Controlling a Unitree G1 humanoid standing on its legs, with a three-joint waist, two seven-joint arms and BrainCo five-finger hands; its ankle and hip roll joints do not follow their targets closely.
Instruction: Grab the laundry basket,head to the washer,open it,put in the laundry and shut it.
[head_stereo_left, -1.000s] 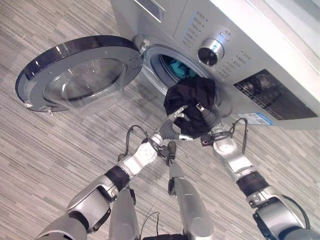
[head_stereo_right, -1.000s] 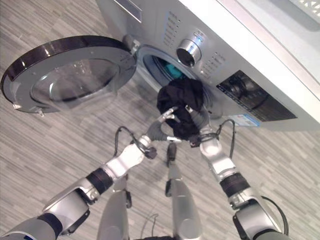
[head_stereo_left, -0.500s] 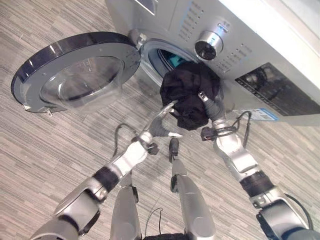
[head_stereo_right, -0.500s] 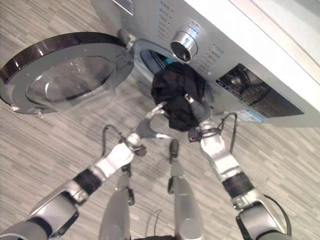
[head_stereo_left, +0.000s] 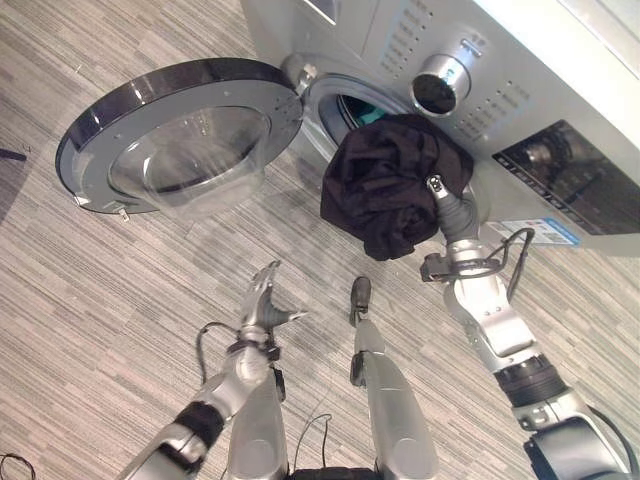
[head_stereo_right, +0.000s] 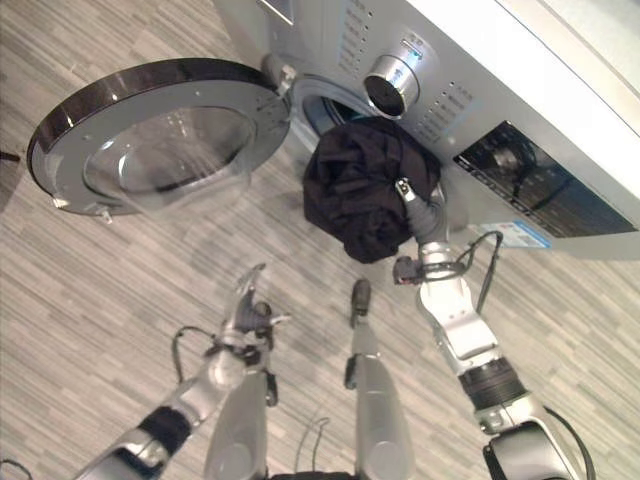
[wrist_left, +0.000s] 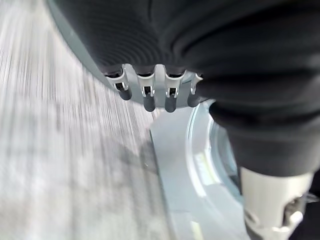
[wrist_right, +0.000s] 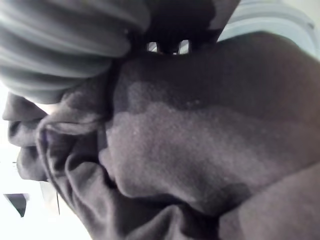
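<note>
While the silver washer fills the far right of the scene, its round door stands swung wide to the left over the grey striped floor, the dark rim and clear bowl of the glass facing up. At the drum opening, just right of the door's hinge, a bit of teal laundry shows inside, and a bundle of black clothing hangs bunched against the lower right edge of that opening, partly over the washer's front and below the chrome dial. On the right of the dial sits the dark control panel. From the near right, the right arm reaches up and its right hand is pressed into the right side of the black bundle; its wrist view shows dark folds of cloth close against the ribbed cover, and the fingers seem buried in the fabric, so I cannot tell how they are set. Well apart from the bundle, nearer and to the left, the left hand is raised over bare floor with its fingers straight and relaxed, thumb spread, holding nothing; its own wrist view shows the dark fingertips in a row with the washer's grey front beyond them.
</note>
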